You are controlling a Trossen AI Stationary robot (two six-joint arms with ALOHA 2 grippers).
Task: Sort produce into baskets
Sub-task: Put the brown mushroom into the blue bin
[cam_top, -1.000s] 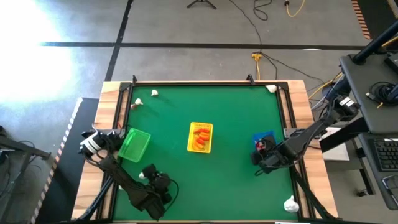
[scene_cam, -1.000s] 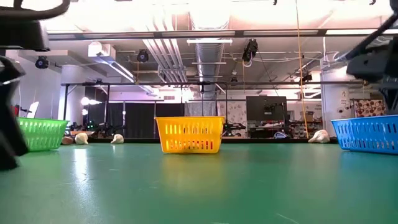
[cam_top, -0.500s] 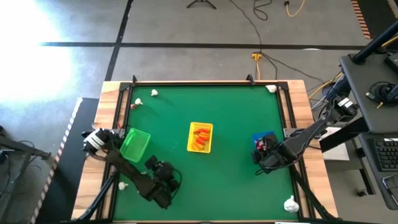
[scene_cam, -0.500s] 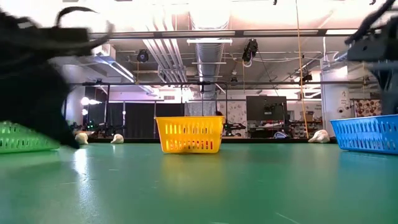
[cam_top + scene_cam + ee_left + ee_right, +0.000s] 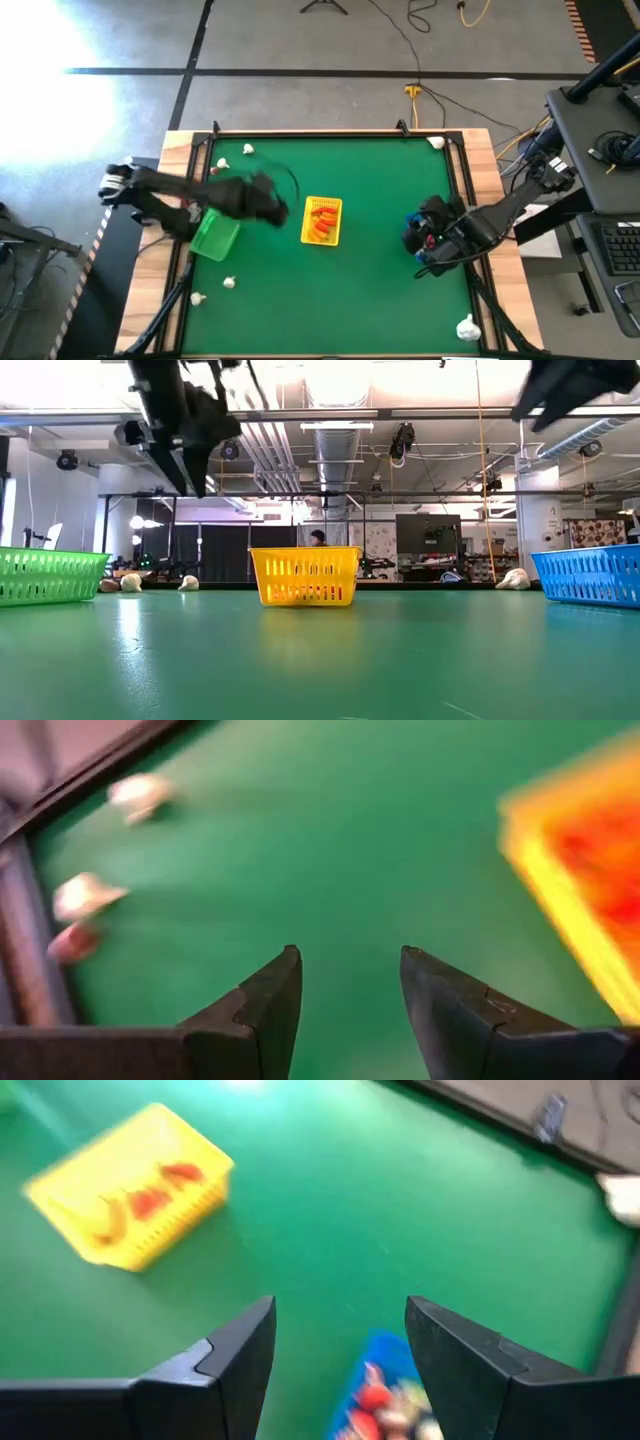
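Yellow basket lengthwise front-to-back

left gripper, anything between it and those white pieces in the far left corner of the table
Nothing visible. The left gripper is open and empty, with only bare green table between its fingers and the white pieces.

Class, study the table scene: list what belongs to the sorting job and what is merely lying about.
Belongs to the job:
green basket
yellow basket holding orange pieces
blue basket holding red-and-white pieces
loose white pieces on the green table

Lying about:
cables on the floor
tripod foot
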